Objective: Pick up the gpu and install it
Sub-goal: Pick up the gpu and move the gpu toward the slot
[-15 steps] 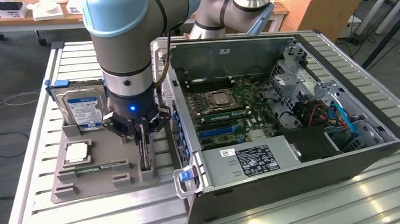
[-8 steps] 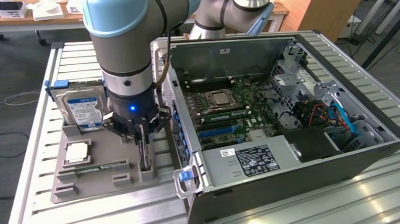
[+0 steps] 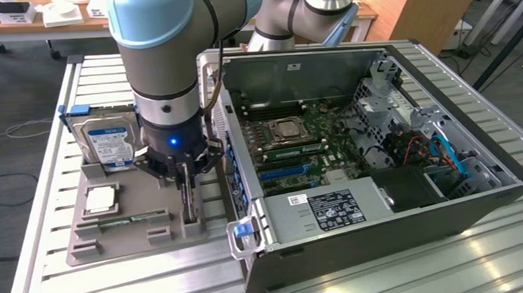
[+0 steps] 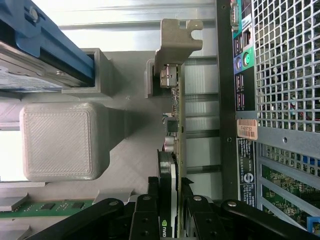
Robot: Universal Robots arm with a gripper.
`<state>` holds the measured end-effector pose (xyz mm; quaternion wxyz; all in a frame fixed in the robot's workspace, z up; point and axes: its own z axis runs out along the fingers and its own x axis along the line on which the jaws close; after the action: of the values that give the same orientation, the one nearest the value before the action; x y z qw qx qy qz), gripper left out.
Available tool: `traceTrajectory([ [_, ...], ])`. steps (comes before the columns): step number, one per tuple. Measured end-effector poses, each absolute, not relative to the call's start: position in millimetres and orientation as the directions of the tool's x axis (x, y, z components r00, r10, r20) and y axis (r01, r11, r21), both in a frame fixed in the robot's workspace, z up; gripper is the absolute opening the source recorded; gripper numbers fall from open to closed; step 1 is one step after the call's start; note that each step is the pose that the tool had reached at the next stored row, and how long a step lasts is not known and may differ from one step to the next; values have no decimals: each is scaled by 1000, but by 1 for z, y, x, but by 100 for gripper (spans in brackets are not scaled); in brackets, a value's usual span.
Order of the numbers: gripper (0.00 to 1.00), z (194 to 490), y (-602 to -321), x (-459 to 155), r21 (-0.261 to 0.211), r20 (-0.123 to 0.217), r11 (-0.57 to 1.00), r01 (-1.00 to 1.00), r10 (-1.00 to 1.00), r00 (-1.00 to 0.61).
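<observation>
The gripper [image 3: 186, 181] is clamping its 2 fingers on the gpu [image 3: 190, 206], which is standing on edge in the gray tray [image 3: 125, 252], at the tray's edge beside the computer case [image 3: 379, 211].

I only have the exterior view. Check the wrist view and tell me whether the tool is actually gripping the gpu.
Observer: Yes. The tool is closed on the gpu, with a finger against each face at the fan end.
Operator: Report where the card's metal bracket is.
Observer: The bracket is at the card's far end, beside a post of the grey holder.
Operator: Tell me what runs alongside the card.
Observer: The computer case's rear panel, with purple and green round ports. It lies parallel to the card, with a strip of bare table between them.
</observation>
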<state>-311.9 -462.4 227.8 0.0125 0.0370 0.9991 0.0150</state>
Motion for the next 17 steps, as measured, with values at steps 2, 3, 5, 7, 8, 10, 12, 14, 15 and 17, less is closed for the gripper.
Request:
traceTrajectory([
  [2, 27, 228, -462, -312, 31, -24, 997, 70, 70, -997],
  [3, 27, 228, -462, -312, 31, -24, 997, 67, 68, -997],
  [5, 27, 228, -462, -312, 31, -24, 998, 63, 64, -998],
  [7, 27, 228, -462, -312, 31, -24, 998, 58, 59, -998],
  [8, 27, 228, -462, -312, 31, -24, 998, 57, 58, -998],
  [10, 27, 228, -462, -312, 31, -24, 998, 57, 57, -998],
  [12, 27, 228, -462, -312, 31, -24, 998, 56, 57, -998],
  [14, 27, 228, -462, -312, 31, -24, 998, 56, 57, -998],
  [15, 27, 228, -462, -312, 31, -24, 998, 56, 57, -998],
  [17, 27, 230, -462, -312, 32, -24, 998, 56, 57, -998],
])
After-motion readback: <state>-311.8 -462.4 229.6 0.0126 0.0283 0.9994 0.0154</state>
